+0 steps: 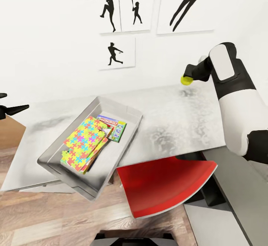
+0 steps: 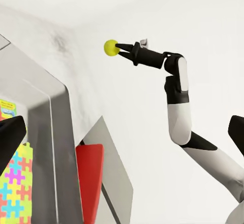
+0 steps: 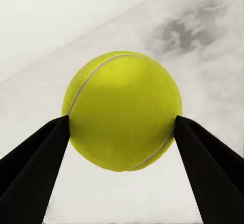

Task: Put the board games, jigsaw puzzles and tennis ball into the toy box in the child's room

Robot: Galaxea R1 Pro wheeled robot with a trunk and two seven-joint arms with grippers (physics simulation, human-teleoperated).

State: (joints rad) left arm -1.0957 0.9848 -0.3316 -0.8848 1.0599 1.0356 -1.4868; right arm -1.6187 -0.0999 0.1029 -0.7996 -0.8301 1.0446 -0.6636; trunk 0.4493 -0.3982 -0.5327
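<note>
Fuzzy yellow tennis ball (image 3: 122, 110) clamped in right hand (image 3: 122, 132); left hand (image 1: 9, 109) grip state unclear.

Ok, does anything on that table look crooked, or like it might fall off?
Yes. The toy box sits skewed on the table, its near corner hanging past the front edge. Inside, the jigsaw puzzles lie tilted over the board games. The right gripper holds the tennis ball above the table.
</note>
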